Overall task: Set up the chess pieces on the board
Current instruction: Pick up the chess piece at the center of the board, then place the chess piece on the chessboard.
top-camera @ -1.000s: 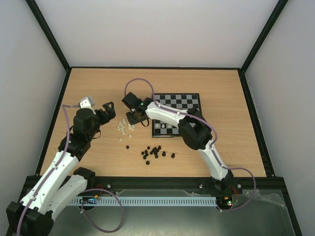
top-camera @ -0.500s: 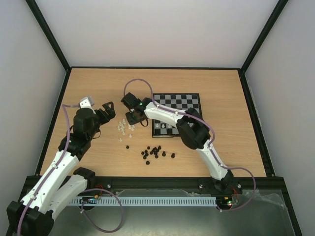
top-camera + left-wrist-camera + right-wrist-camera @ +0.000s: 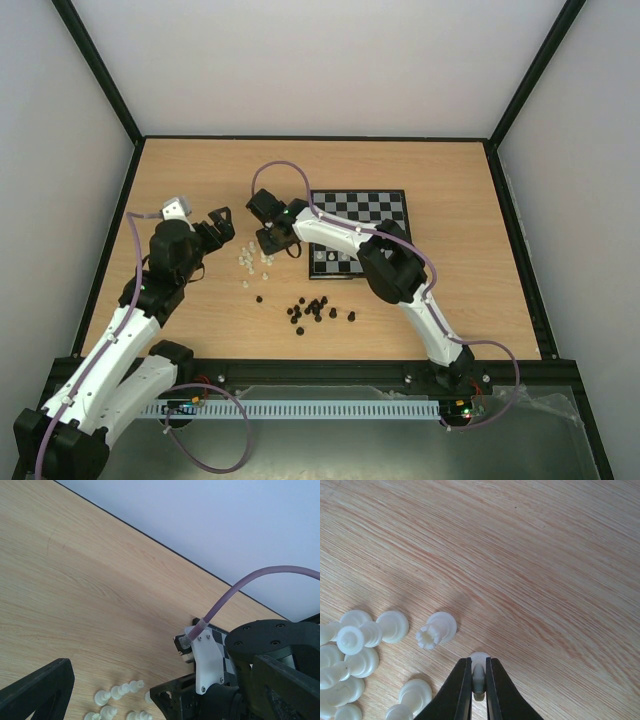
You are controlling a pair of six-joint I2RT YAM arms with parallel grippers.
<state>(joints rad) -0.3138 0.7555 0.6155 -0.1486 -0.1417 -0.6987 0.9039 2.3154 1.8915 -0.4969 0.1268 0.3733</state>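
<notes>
Several white chess pieces (image 3: pixel 255 260) lie loose on the wood left of the board (image 3: pixel 380 205). My right gripper (image 3: pixel 268 238) is down at the right edge of that cluster. In the right wrist view my right gripper (image 3: pixel 479 662) is shut on one upright white piece (image 3: pixel 479 676), whose base rests on the table. A crowned piece (image 3: pixel 436 630) stands upright just left of it, with more pieces (image 3: pixel 355 640) beyond. My left gripper (image 3: pixel 222 224) hovers open left of the cluster, holding nothing. One of its fingers (image 3: pixel 35 692) shows above the white pieces (image 3: pixel 117 692).
Three white pieces (image 3: pixel 322 257) stand on the board's near edge. Several black pieces (image 3: pixel 315 310) are scattered on the table in front of the board. The right arm's wrist (image 3: pixel 210 680) and purple cable (image 3: pixel 235 595) fill the right of the left wrist view.
The right arm's elbow has shifted slightly while its gripper stays over the white pieces. The left arm has not moved.
</notes>
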